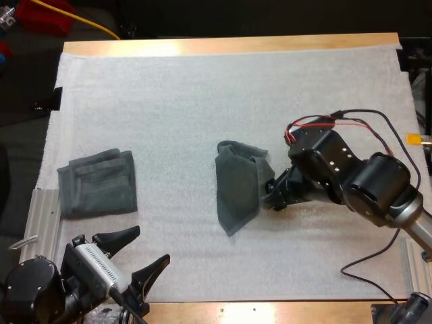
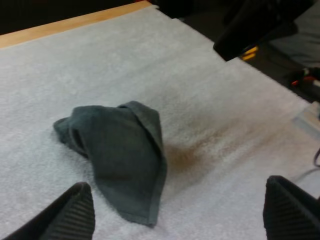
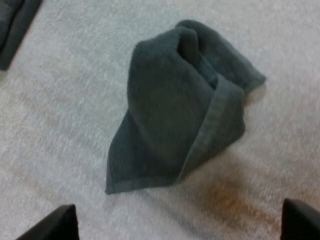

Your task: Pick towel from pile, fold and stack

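Observation:
A crumpled dark grey-green towel lies loosely bunched in the middle of the white mat. A folded towel lies flat at the mat's left side. My right gripper is raised well above the table, just right of the crumpled towel; in the right wrist view its fingers stand wide apart, open, a little short of the crumpled towel. My left gripper is open near the front edge, below the folded towel. Its fingers stand apart, with the crumpled towel ahead of them.
The table's wooden edge runs along the far side and a metal rail borders the mat at the left. In the right wrist view a corner of the folded towel lies beyond the crumpled one. The right arm rises to the right of the towel.

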Action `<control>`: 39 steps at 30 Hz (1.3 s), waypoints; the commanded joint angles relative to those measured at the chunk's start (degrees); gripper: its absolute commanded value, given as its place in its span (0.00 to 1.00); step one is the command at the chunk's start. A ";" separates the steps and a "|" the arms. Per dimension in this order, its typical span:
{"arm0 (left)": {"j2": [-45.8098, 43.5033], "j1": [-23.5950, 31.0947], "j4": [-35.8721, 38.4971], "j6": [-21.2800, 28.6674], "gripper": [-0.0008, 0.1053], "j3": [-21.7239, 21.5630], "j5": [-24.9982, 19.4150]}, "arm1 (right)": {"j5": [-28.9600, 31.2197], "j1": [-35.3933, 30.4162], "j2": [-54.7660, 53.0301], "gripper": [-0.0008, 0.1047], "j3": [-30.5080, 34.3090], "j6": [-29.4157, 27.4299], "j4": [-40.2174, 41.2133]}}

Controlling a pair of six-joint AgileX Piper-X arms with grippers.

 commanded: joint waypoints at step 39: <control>0.12 -0.18 0.42 -3.00 0.66 -0.33 3.30 | -17.30 -0.05 -1.70 0.74 39.05 29.59 -46.48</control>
